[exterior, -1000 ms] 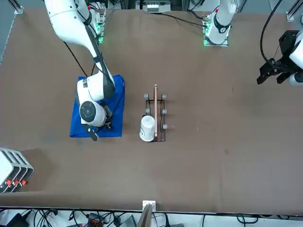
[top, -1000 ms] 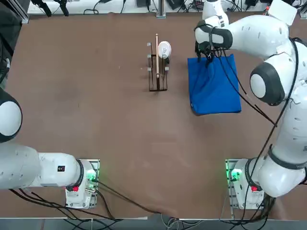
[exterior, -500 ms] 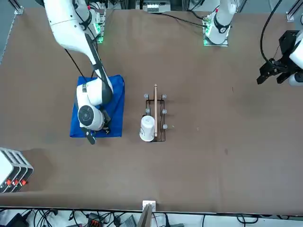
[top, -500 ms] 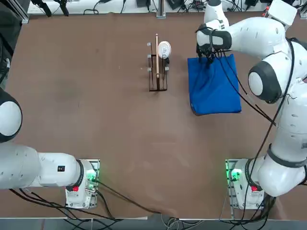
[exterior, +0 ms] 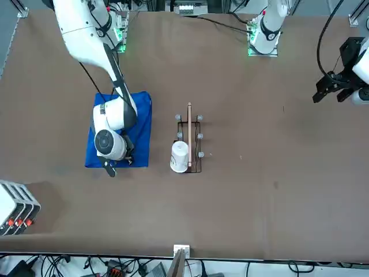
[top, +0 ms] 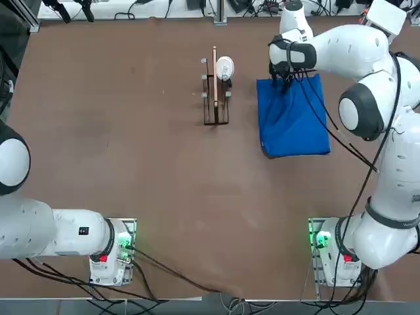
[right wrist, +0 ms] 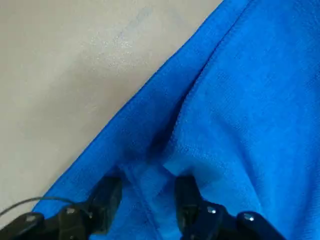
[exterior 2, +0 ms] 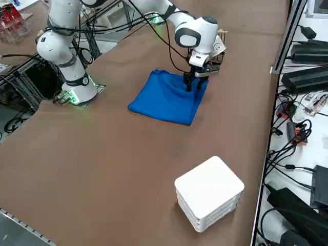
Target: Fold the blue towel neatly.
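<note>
The blue towel [top: 292,121] lies as a flat folded rectangle on the brown table, right of centre in the top view. It also shows in the front view [exterior: 144,133] and the right side view [exterior 2: 166,97]. My right gripper [top: 283,82] points down on the towel's far corner, the one nearest the rack. It shows in the front view [exterior: 119,165] and the right side view [exterior 2: 192,84] too. In the wrist view the gripper [right wrist: 146,200] is open, its black fingers [right wrist: 107,197] resting on the towel [right wrist: 250,100] with a raised ridge of its doubled edge between them.
A dark wire rack [top: 215,98] with a white cup [top: 224,67] at its far end stands just left of the towel. A stack of white boxes [exterior 2: 209,192] sits near the table's far right corner. Cables and power gear lie beyond the table's edge [exterior 2: 287,31].
My right hand has shifted a little toward the towel's far edge and settled on the corner, and its fingers have drawn somewhat closer together. The towel has not moved.
</note>
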